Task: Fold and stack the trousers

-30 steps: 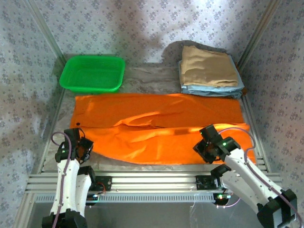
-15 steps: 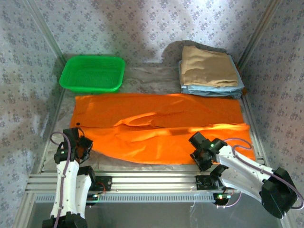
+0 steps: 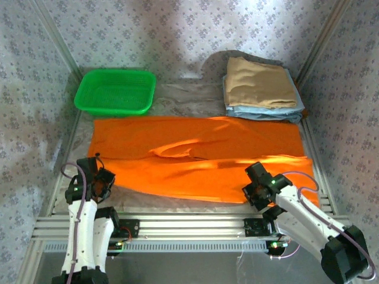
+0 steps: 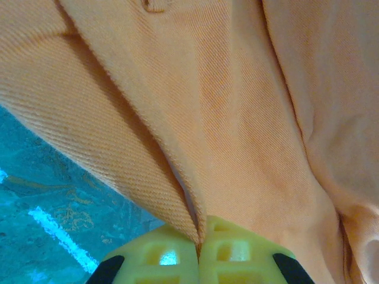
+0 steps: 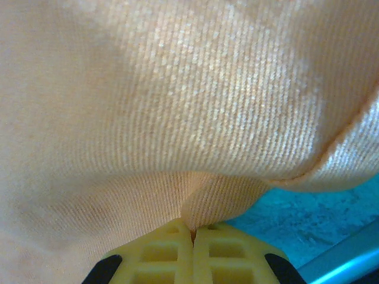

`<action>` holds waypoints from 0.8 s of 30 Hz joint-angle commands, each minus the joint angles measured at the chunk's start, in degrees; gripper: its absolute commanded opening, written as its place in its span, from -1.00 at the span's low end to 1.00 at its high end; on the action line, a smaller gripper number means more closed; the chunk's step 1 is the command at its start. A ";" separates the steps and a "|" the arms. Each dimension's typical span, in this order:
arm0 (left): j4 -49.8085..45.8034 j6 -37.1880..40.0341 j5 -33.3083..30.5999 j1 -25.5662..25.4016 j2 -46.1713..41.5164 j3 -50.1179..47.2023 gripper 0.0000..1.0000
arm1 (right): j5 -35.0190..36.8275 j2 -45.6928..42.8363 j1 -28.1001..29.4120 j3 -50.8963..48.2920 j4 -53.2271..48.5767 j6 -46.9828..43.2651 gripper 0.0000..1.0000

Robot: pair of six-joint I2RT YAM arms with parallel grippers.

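Change: right gripper (image 3: 253,194) has come down onto the near hem and gone from part-open to pinched shut; the left arm has risen slightly, and the hem between the two arms lies a little straighter than a second ago.
Right gripper: jaws closed on a small tuck of orange cloth, seen at the bottom centre of the right wrist view (image 5: 192,235).
Left gripper: at the lower left of the top view (image 3: 100,184), jaws shut on a folded edge of the same cloth, clear at the bottom of the left wrist view (image 4: 200,248).
Trousers: the trousers (image 3: 195,157) lie spread flat across the middle of the table, legs running left to right, the near edge now gripped in two places.
Surroundings: green basket (image 3: 117,73) at the upper left; tan folded garment (image 3: 260,83) on the light blue folded garments (image 3: 266,112) at the upper right, well apart from both arms.
Meaning: with the near edge held in two places, the first fold is still to come; only the orange trousers are still unfolded.
Next: likely letting go of the near edge, with the trousers still flat.
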 commanded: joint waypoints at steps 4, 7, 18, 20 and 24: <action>-3.83 1.73 -1.81 -0.05 -3.91 4.31 -1.00 | 2.93 -7.74 0.25 1.38 -8.85 -6.64 -1.00; -5.81 2.15 -2.43 -0.01 -5.57 5.68 -1.00 | 3.91 -10.22 0.48 4.33 -13.48 -8.87 -1.00; -9.87 3.23 -5.80 0.04 -7.83 13.85 -1.00 | 8.14 -14.17 2.89 16.18 -25.12 -13.78 -1.00; -7.22 3.26 -5.55 0.08 -6.52 15.10 -1.00 | 10.11 -12.37 1.78 19.25 -24.00 -18.21 -1.00; -0.48 4.29 -5.02 0.01 0.13 18.29 -1.00 | 9.57 -2.78 -5.39 25.41 -17.97 -30.34 -1.00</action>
